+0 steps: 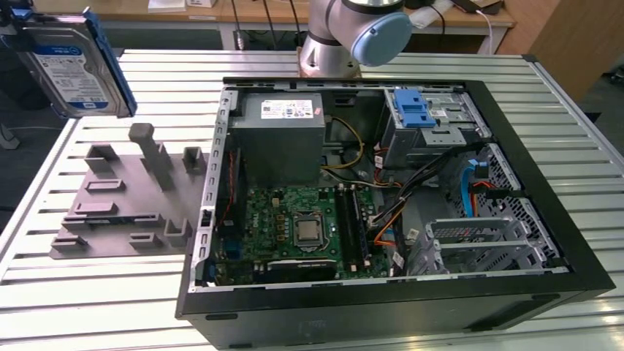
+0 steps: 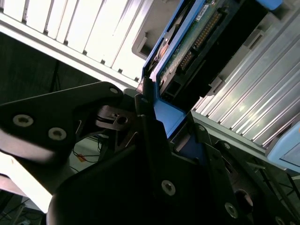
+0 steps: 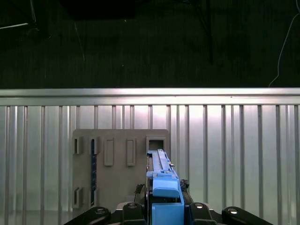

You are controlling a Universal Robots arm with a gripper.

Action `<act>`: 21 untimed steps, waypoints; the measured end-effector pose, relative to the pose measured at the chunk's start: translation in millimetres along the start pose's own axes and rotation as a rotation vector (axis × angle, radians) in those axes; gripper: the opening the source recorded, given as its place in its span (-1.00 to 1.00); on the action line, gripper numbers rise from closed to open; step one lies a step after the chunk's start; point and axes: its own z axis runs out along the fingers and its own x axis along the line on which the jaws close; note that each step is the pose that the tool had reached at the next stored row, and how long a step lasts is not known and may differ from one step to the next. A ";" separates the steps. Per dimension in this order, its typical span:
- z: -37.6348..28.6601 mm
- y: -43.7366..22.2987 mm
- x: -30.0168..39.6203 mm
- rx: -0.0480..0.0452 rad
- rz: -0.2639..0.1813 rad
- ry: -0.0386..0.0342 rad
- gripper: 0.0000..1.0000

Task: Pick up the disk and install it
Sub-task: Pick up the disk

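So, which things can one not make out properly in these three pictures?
- Exterior view: the arm is cut off by the top edge; the label print on the disk is too small.
- Exterior view: the inside of the drive cage is hidden by its own metal top.
- First wrist view: the disk is edge-on, label hidden; the gripper, shut on it, covers its near end.
- Second wrist view: the gripper's black body hides much of the disk.

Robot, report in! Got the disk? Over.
Gripper shut on the disk. Disk aloft above the grey fixture plate, outside the open computer case. Nothing seen in the way.
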 end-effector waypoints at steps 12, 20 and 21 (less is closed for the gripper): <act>-7.7 0.1 0.0 0.0000 0.000 0.0002 -0.26; -12.3 0.2 0.0 0.0000 0.000 0.0005 -0.26; -12.9 0.2 0.0 0.0000 0.000 0.0005 -0.26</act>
